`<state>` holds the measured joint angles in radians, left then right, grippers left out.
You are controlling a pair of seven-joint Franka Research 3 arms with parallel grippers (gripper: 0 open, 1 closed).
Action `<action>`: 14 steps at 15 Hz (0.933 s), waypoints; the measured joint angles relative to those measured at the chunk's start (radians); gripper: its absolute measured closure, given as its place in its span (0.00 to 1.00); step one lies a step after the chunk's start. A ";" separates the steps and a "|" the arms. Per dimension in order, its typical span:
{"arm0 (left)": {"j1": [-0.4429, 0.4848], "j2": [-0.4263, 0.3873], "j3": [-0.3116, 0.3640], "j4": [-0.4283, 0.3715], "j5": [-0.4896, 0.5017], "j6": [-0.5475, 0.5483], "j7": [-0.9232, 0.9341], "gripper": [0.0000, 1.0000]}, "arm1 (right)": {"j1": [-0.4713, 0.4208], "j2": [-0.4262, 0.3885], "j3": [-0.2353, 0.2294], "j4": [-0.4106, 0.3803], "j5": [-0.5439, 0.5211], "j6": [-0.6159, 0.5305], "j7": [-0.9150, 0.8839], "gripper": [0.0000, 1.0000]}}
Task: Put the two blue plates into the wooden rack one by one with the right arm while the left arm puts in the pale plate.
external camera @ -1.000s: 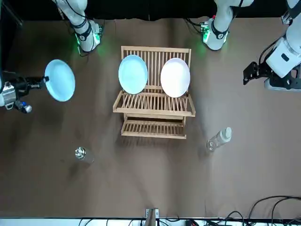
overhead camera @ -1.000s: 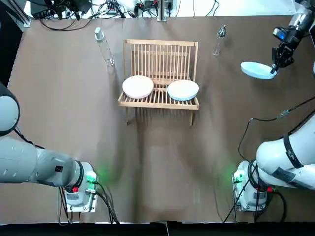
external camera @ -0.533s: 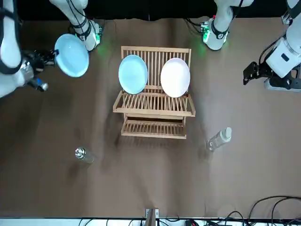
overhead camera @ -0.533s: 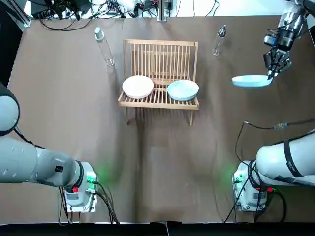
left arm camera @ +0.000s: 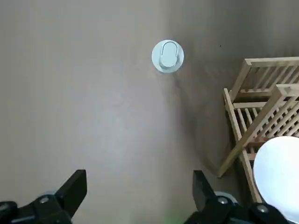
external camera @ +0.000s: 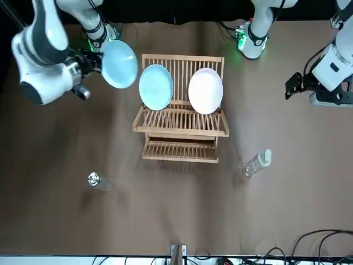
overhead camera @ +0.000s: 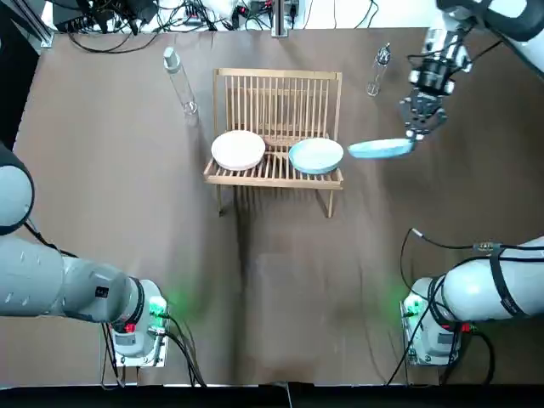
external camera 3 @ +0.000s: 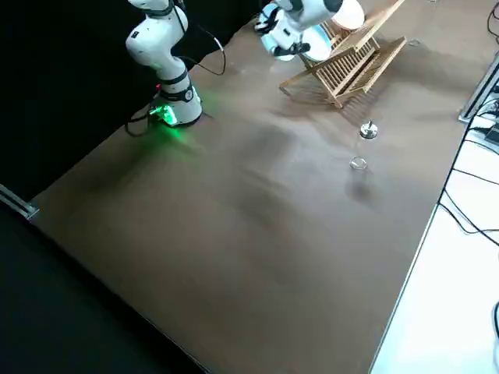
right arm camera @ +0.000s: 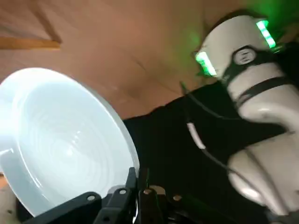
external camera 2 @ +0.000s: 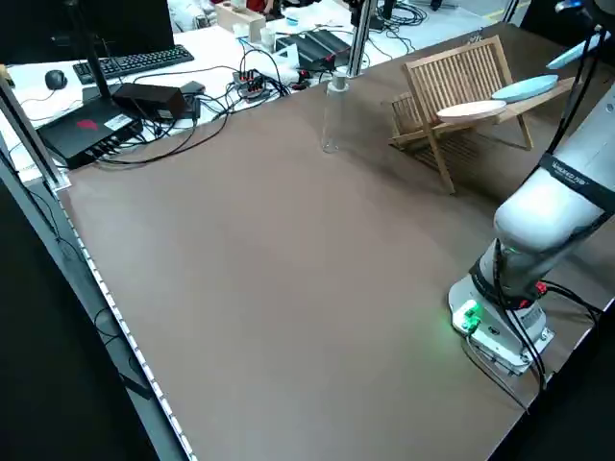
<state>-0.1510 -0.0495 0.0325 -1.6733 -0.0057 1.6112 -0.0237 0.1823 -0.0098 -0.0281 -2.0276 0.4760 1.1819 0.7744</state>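
The wooden rack stands at the table's far middle. A pale plate leans in its left slots and a blue plate in its right slots. My right gripper is shut on the rim of a second blue plate, held in the air just right of the rack and apart from it. The front view shows this plate beside the racked blue plate. My left gripper hangs open and empty high over the table left of the rack.
A tall plastic bottle stands left of the rack. A small clear glass object stands at the far right, close to the right arm. Cables and electronics lie beyond the far edge. Bare brown table stretches in front of the rack.
The right arm carried the blue plate from the far right edge leftward to the rack's right end, tilting it nearer to upright. The left arm has not moved.
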 joint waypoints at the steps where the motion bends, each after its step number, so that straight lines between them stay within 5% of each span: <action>1: 0.000 0.000 0.000 0.000 0.000 0.000 0.000 0.00 | 0.037 0.003 0.000 -0.001 0.023 0.030 0.047 0.97; 14: 0.000 0.001 0.000 0.000 0.000 0.000 0.000 0.00 | 0.283 0.119 0.000 0.012 0.180 0.332 0.271 0.97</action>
<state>-0.1510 -0.0490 0.0328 -1.6733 -0.0057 1.6112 -0.0240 0.4653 0.1089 -0.0277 -2.0155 0.6560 1.5138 1.0450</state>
